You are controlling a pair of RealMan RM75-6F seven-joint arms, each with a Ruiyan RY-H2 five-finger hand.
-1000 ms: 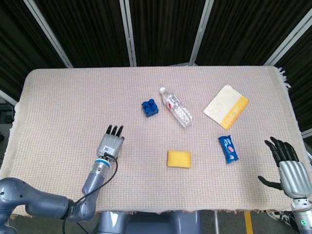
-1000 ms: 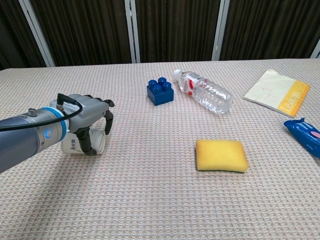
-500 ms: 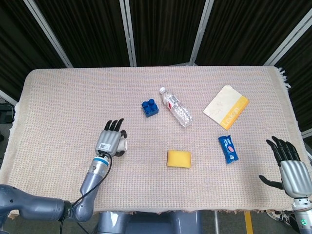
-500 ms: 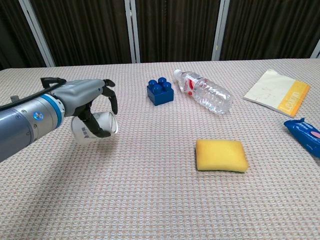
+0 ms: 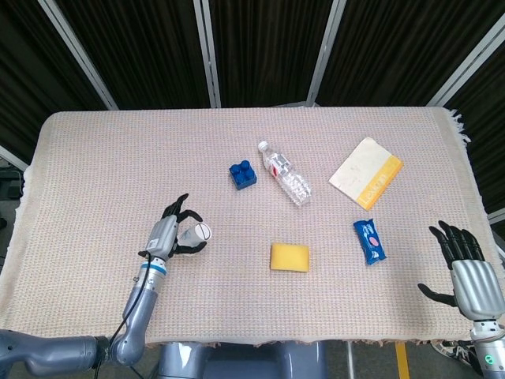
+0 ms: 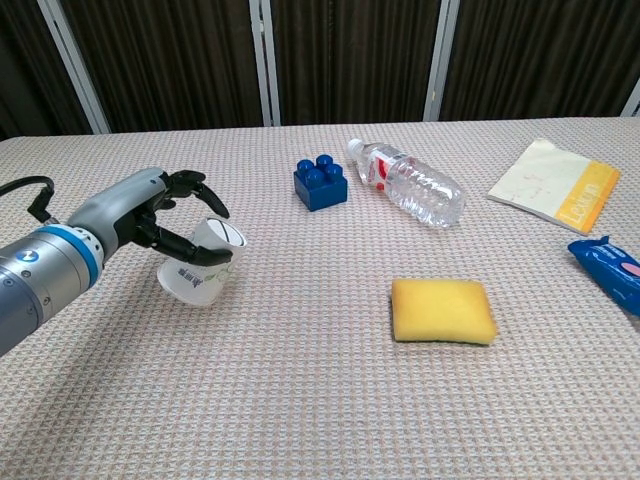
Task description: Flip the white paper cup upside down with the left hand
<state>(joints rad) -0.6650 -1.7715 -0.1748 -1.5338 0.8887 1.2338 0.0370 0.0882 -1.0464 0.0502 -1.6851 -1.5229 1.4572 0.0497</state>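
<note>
My left hand (image 5: 167,235) (image 6: 150,215) holds the white paper cup (image 6: 202,264) (image 5: 194,235) just above the cloth at the table's front left. The cup is tilted, its narrow closed base pointing up and to the right and its wide rim down toward the cloth. Fingers wrap the cup's upper side. My right hand (image 5: 467,269) hovers open off the table's front right corner, fingers spread, holding nothing; the chest view does not show it.
A blue toy brick (image 5: 243,174) and a lying clear water bottle (image 5: 286,174) are in the middle. A yellow sponge (image 5: 289,257) lies in front, a blue snack packet (image 5: 370,241) and a white-and-yellow booklet (image 5: 365,172) to the right.
My left hand has lifted the cup off the cloth and rolled over, tipping the cup so its base now points upward. The right hand has hardly moved.
</note>
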